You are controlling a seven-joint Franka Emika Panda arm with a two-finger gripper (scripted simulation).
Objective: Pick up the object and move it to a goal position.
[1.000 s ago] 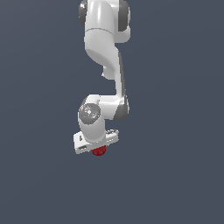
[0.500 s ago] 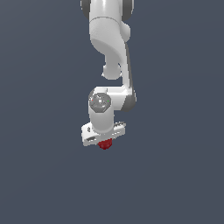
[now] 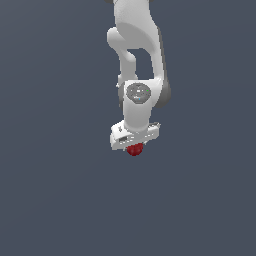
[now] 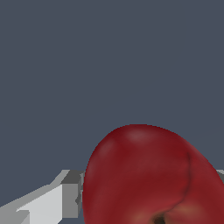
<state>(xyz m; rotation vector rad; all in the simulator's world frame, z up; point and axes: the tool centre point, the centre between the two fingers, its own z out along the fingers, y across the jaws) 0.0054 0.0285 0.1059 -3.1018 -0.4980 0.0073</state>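
The pick-up is judged to be done: the object (image 3: 134, 149), a small dark red roundish thing, is seen directly beneath the white tool (image 3: 134, 146) in the exterior view, tucked up against its underside and well clear of anything else. In the wrist view the object (image 4: 153, 175) fills much of the picture, with a grey-white finger (image 4: 48, 201) pressed against one side of it. A sliver of grey at the opposite edge of the object may be the other finger, but it is too small to be sure. From this the tool is taken to be clamped on the object, which is held between its fingers and lifted.

What is left is the carry to the goal position. No goal marker is visible in either view, so how much of that move remains cannot be told. No counter or floor can be made out as a distinct surface; only a flat grey-blue backdrop is shown around the arm (image 3: 135, 55).

Counted: one arm, one tool, one object. Nothing else is seen near the object in either view
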